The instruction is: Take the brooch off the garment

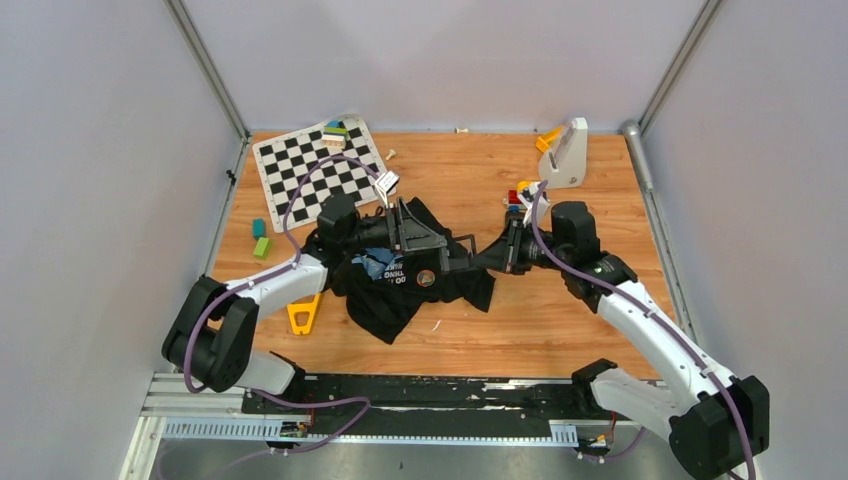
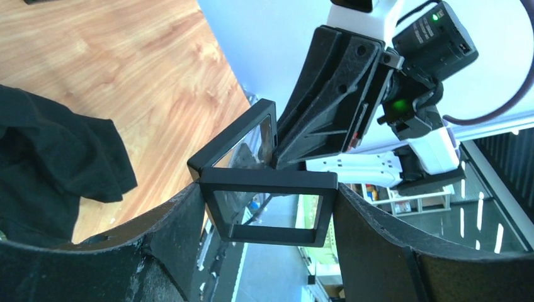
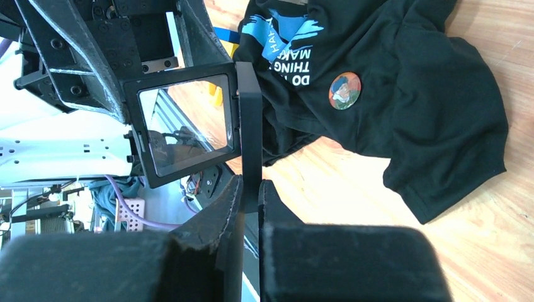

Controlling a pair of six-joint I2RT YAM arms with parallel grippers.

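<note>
The black T-shirt (image 1: 400, 290) lies crumpled at the table's middle, and its blue graphic and white lettering show in the right wrist view (image 3: 403, 107). The round coppery brooch (image 1: 426, 278) sits pinned on its chest (image 3: 344, 90). My left gripper (image 1: 405, 232) is above the shirt, shut across one half of a hinged black square frame (image 2: 267, 207). My right gripper (image 1: 478, 258) is shut on the edge of the frame's other half (image 3: 250, 126). The frame stands open between the two grippers, above the shirt and apart from the brooch.
A checkerboard mat (image 1: 320, 170) with small blocks lies at the back left. Green blocks (image 1: 260, 240) and a yellow triangle (image 1: 303, 315) are at the left. A white stand (image 1: 566, 155) and coloured bricks (image 1: 518, 195) are at the back right.
</note>
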